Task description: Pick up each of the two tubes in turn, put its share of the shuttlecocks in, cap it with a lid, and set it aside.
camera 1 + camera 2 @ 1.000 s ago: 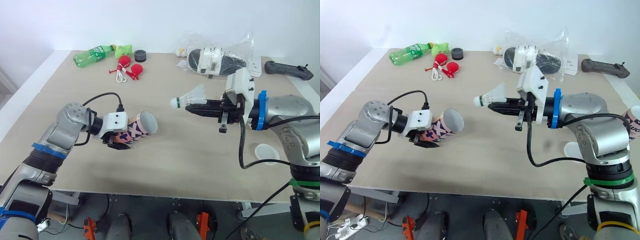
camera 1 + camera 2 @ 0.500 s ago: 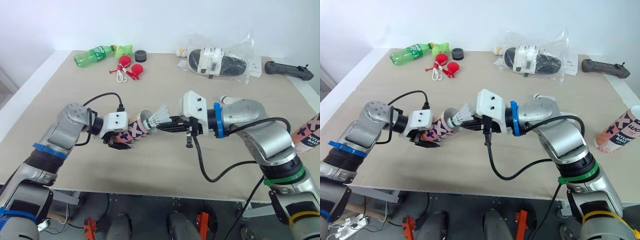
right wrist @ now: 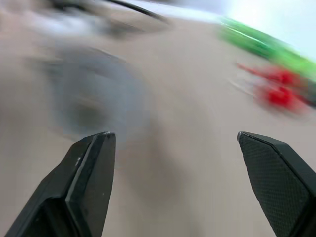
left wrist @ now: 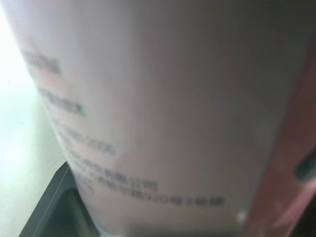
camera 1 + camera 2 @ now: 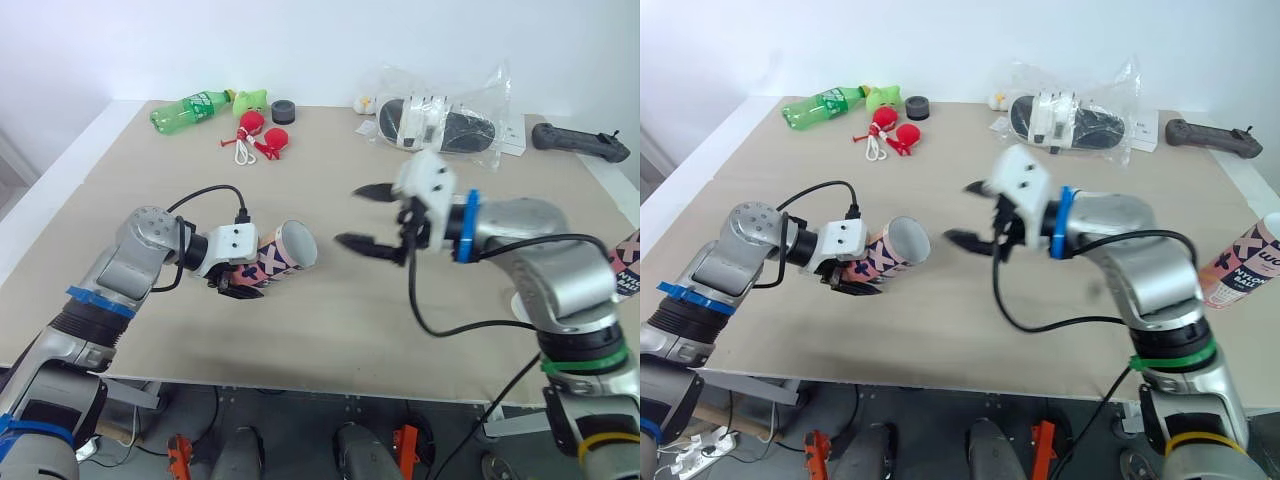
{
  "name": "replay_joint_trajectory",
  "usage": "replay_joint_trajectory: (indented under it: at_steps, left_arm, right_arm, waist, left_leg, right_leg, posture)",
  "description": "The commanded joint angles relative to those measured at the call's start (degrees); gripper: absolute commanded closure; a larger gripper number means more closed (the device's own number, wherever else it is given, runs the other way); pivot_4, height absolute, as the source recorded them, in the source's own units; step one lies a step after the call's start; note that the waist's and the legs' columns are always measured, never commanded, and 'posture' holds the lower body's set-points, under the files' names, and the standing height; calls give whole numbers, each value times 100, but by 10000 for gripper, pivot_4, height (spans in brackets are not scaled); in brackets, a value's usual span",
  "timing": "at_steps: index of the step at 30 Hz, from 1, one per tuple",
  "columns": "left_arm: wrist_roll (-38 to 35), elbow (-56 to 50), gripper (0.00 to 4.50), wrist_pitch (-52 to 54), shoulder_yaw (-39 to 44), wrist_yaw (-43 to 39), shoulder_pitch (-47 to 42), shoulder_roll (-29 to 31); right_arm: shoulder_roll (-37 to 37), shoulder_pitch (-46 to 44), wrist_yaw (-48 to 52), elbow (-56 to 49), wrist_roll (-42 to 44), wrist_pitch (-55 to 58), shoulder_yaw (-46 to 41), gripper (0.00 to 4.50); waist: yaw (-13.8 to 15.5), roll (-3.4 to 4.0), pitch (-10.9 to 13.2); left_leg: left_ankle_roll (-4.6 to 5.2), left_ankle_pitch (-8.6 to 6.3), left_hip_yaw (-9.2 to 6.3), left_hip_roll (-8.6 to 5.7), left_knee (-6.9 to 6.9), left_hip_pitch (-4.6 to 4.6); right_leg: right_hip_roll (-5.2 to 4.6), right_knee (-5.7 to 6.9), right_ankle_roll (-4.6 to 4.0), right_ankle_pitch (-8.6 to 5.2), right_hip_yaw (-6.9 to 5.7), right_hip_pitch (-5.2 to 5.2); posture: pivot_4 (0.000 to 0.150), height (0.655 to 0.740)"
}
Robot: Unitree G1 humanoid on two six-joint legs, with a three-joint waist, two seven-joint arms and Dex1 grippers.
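Note:
A pink patterned tube (image 5: 278, 256) lies tilted in my left gripper (image 5: 236, 278), which is shut on its lower body; the tube's open white mouth (image 5: 297, 244) faces right. Up close in the left wrist view, the tube's printed wall (image 4: 163, 113) sits between the fingers. My right gripper (image 5: 355, 214) hovers a short way right of the mouth, open wide with nothing between its fingers (image 3: 89, 182). A second pink tube (image 5: 1240, 262) stands at the table's right edge. A white lid (image 5: 522, 300) lies on the table behind my right forearm.
Along the far edge lie a green bottle (image 5: 190, 108), a green toy (image 5: 248, 100), a dark round cap (image 5: 283, 110) and red toys (image 5: 258, 136). A plastic bag with slippers (image 5: 445, 120) and a black controller (image 5: 580, 141) sit far right.
My right gripper carried a shuttlecock to the tube's mouth, opened, and drew back to the right with its fingers bare. The left arm and tube stayed put.

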Motion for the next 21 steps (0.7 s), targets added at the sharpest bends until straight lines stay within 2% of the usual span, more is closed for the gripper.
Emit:
replay_joint_trajectory:
  at_steps: [1, 5, 12, 16, 21]
  left_arm:
    - [-26, -104, 13667, 11, 27, 3, 5, -11]
    - [-16, -56, 13667, -3, 9, 16, -34, -63]
    - [-28, -98, 13667, -11, 9, -8, 37, -60]
    - [-20, -97, 13667, -22, -10, -16, 41, -71]
    - [16, -67, 13667, -57, -42, -7, 7, -112]
  right_arm:
    - [-187, 129, -863, 495, -362, 231, -808, 1709]
    - [-400, 558, -1299, 863, -439, 531, -1544, 1709]
    - [-565, 1701, -1538, 694, -312, 1040, -2550, 1709]
    - [-483, 2067, -1589, 692, -277, 1167, -2660, 1709]
    - [-153, 1978, -1753, 1083, -302, 881, -2396, 1709]
  waist:
    - [-2, 1, 0]
    - [18, 1, 1]
    - [21, 3, -1]
    - [-3, 4, -1]
    - [-32, 4, -1]
  left_leg:
    - [0, 0, 0, 0, 0, 1]
    - [2, 1, 0, -2, -2, 0]
    - [4, 0, 1, -5, -6, 2]
    - [6, 2, 1, -6, -5, 7]
    - [20, 12, 2, -6, -5, 12]
  right_leg:
    - [0, 0, -1, 0, 0, 0]
    - [-1, 1, -7, 3, 0, 2]
    - [-3, 1, -5, -1, 4, 3]
    - [-3, 1, 1, -4, 5, 5]
    - [-2, 1, 2, 7, 5, 8]
  posture:
    - [1500, 7400]
    - [1500, 7400]
    - [1500, 7400]
    - [1500, 7400]
    - [1500, 7400]
